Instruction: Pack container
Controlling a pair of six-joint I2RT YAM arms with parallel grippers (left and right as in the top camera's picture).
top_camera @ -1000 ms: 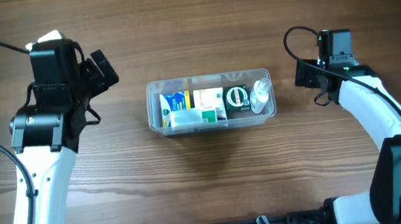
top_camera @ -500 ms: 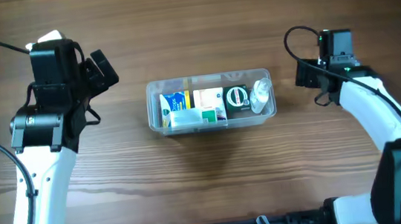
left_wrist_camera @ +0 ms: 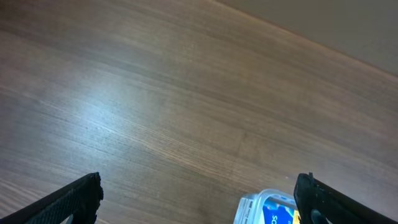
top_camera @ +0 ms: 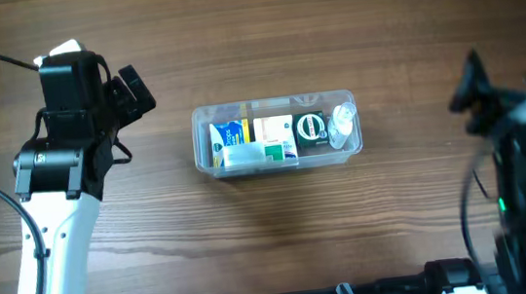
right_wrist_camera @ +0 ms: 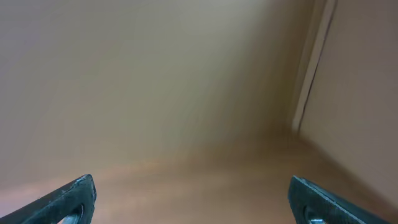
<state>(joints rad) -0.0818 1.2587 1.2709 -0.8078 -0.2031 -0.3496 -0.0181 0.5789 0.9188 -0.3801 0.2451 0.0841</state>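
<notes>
Where the left wrist view begins, the left gripper (left_wrist_camera: 199, 202) shows only two black fingertips (left_wrist_camera: 78, 200) at the bottom corners, spread wide with nothing between them but the brown wooden table (left_wrist_camera: 155, 106). Just beyond, one corner of the clear, see-through plastic rectangular container (left_wrist_camera: 249, 208) peeks in. From overhead it lies at the table's middle, well apart from both arms, holding a blue and yellow box (top_camera: 229, 133), a dark green round object (top_camera: 311, 127) and a small clear bottle (top_camera: 342, 124). The right gripper (right_wrist_camera: 193, 199) is equally wide and empty; overhead, its arm is a blur at the right edge.
</notes>
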